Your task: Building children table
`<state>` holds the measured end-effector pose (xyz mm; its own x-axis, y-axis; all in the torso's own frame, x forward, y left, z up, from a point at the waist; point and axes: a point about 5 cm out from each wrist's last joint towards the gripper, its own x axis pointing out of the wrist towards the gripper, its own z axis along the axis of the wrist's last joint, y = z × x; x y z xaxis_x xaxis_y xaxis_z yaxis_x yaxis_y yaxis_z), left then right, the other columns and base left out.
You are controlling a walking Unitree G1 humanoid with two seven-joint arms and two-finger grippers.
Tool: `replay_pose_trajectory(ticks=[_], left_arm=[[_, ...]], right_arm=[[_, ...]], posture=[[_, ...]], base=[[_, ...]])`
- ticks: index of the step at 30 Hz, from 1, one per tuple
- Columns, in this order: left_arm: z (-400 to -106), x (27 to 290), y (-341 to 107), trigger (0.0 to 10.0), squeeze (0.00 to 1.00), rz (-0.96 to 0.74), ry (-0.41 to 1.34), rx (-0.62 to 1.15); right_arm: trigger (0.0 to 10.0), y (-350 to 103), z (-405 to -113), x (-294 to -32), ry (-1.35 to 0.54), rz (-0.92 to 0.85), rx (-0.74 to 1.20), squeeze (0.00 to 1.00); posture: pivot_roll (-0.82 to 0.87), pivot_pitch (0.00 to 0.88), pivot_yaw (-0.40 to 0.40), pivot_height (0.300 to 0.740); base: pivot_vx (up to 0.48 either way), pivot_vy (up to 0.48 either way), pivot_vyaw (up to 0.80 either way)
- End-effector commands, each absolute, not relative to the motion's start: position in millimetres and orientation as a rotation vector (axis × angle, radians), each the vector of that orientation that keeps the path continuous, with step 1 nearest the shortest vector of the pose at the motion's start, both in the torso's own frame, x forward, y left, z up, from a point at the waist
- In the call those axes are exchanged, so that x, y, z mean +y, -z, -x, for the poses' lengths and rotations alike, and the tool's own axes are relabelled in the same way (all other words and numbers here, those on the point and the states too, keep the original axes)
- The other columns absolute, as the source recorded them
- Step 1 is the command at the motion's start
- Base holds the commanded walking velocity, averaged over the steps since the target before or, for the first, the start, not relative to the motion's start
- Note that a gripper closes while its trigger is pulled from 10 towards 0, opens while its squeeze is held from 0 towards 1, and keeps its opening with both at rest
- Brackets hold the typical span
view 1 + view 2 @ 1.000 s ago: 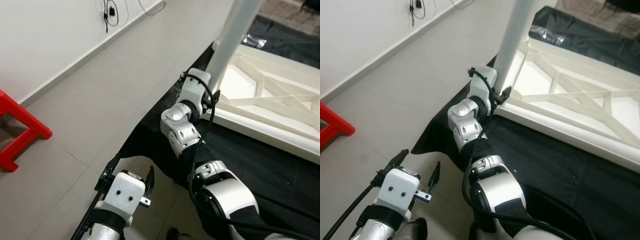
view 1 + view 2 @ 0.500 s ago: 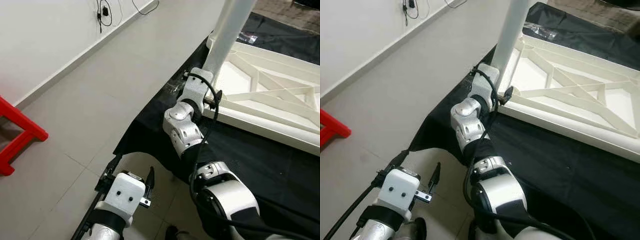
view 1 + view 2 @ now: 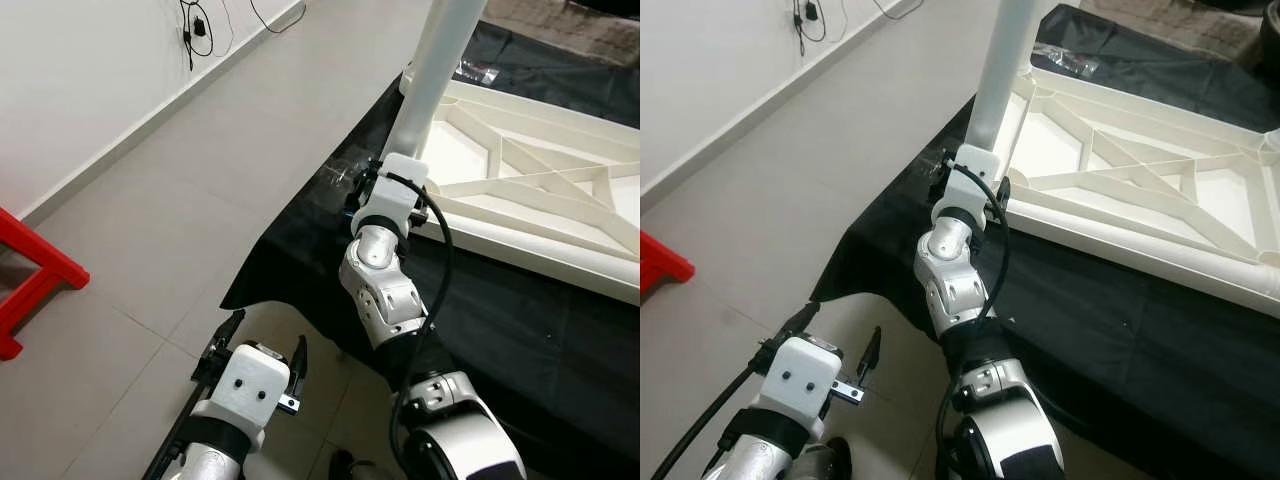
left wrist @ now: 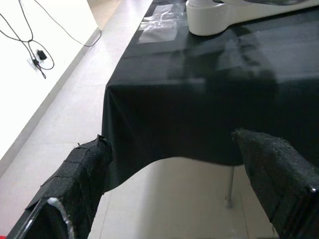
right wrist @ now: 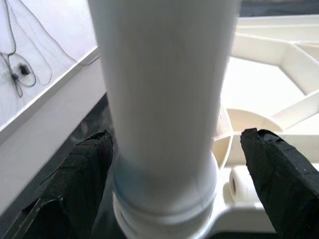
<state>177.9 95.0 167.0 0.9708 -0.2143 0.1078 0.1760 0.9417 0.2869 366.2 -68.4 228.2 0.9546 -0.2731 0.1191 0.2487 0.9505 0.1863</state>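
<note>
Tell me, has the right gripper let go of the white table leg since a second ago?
Cannot tell; the right gripper now straddles the white table leg at its socket in the tabletop frame, fingers spread either side.

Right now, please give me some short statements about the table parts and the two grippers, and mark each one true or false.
1. The white leg stands upright in a corner of the upturned tabletop. True.
2. The right gripper is closed tight on the leg. False: its fingers stand open on either side of it.
3. The left gripper holds a second leg. False: it is open with nothing in it, low over the floor.
4. The tabletop lies on a black cloth. True.
5. A red stool stands on the cloth. False: it stands on the floor.
</note>
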Motion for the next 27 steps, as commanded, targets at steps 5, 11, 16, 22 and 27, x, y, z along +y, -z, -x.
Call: replay_pose_trajectory(ticks=[5,11,16,22,27], left_arm=[[-178.7,94.7,-162.7,10.0,0.00,-0.288,0.220,-0.134],[-180.7,95.2,-162.3,10.0,0.00,-0.292,0.223,-0.140],[-183.2,95.0,-161.4,10.0,0.00,-0.295,0.230,-0.144],[-183.6,95.3,-158.5,10.0,0.00,-0.292,0.236,-0.133],[-187.0,99.0,-150.6,10.0,0.00,-0.261,0.233,-0.089]], right_arm=[[10.0,-213.3,-351.3,-70.8,0.126,-0.161,-0.123,0.00],[10.0,-203.8,-337.7,-81.7,0.073,-0.128,-0.110,0.00],[10.0,-182.2,-316.3,-103.3,0.014,-0.064,-0.077,0.00],[10.0,-166.6,-300.0,-125.6,-0.014,-0.037,-0.069,0.00],[10.0,-158.5,-279.4,-151.8,-0.005,0.011,-0.119,0.00]], posture=[[0.11,0.240,-0.082,0.740],[0.10,0.229,-0.076,0.740],[0.10,0.222,-0.075,0.740],[0.10,0.221,-0.070,0.740],[0.09,0.212,-0.060,0.740]], base=[[0.000,0.000,0.00],[0.000,0.000,0.00],[0.000,0.000,0.00],[0.000,0.000,0.00],[0.000,0.000,0.00]])
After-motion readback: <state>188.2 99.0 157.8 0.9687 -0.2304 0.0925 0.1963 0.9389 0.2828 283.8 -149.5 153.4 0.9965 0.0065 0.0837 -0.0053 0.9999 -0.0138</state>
